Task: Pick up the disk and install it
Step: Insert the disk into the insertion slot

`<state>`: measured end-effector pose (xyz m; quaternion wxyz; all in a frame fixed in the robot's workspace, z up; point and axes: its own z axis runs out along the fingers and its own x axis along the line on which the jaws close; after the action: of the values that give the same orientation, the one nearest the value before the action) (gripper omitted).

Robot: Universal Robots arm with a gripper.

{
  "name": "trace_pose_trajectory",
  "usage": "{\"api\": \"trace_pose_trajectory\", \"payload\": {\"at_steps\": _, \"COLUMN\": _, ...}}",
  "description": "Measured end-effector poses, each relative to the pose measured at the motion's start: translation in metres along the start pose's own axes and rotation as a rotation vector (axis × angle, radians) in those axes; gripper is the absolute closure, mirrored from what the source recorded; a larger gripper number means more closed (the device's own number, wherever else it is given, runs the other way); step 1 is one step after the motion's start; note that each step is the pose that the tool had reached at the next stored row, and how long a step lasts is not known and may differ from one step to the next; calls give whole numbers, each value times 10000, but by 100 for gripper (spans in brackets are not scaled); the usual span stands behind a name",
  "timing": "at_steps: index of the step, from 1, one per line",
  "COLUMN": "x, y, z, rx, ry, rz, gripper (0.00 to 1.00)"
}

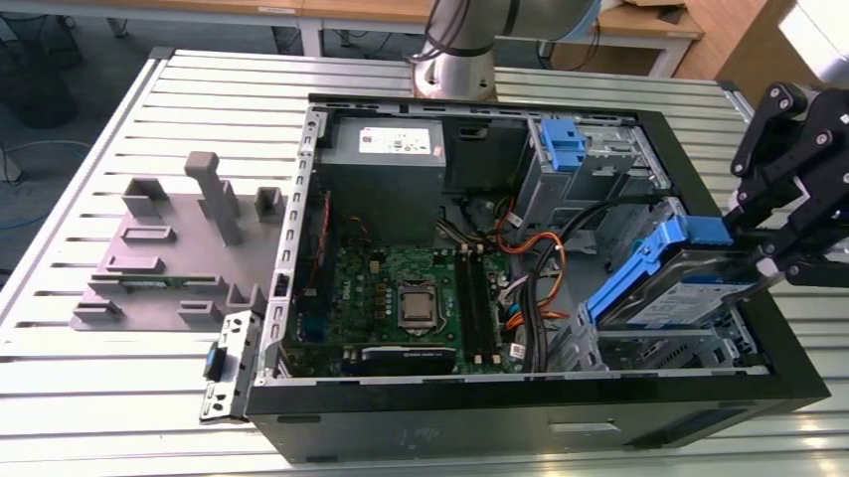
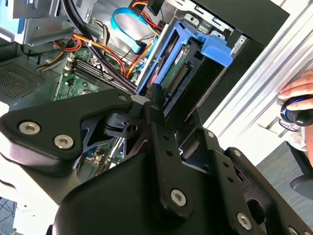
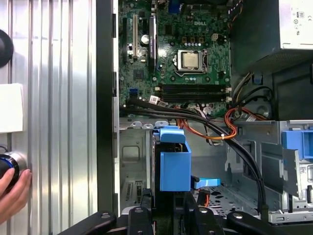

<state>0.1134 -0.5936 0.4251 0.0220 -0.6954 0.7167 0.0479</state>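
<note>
Open tower on the assembly bench, disk held at the drive bay.

The ribbed metal bench (image 1: 93, 383) carries a black computer case (image 1: 531, 422) lying on its side with the cover off. A grey fixture block (image 1: 159, 248) stands on the bench beside the case, toward the exterior view's left.

Inside the case, the green motherboard (image 1: 385, 288) covers the floor on the exterior view's left. The grey power-supply box (image 1: 385, 144) sits at the far end, near the base of the arm.

The black tool (image 1: 750, 260) hangs over the case wall on the exterior view's right. Its fingers are clamped on the upper end of the disk (image 1: 677, 288).

The disk, silver-grey in a blue caddy, is tilted. Its raised end is at the tool and its lower end dips into the bay on that side of the case, just beside the black cables. In the second wrist view the fingers (image 2: 155, 93) pinch the disk's edge (image 2: 171, 63). In the first wrist view the blue caddy (image 3: 174, 169) stands directly ahead of the tool (image 3: 168, 210).

An empty blue bracket (image 1: 564, 144) sits in the far bay. Orange cables (image 1: 538, 248) loop between that bay and the board. The processor socket (image 1: 418, 303) lies near the board's centre.

A person's hand (image 3: 12, 188) rests on a round knob at the bench edge.
</note>
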Motion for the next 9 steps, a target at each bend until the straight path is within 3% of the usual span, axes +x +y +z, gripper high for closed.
{"api": "trace_pose_trajectory", "payload": {"at_steps": 9, "x": 16, "y": -6, "z": 159, "rx": 0, "ry": 0, "rz": 0, "gripper": 65}}
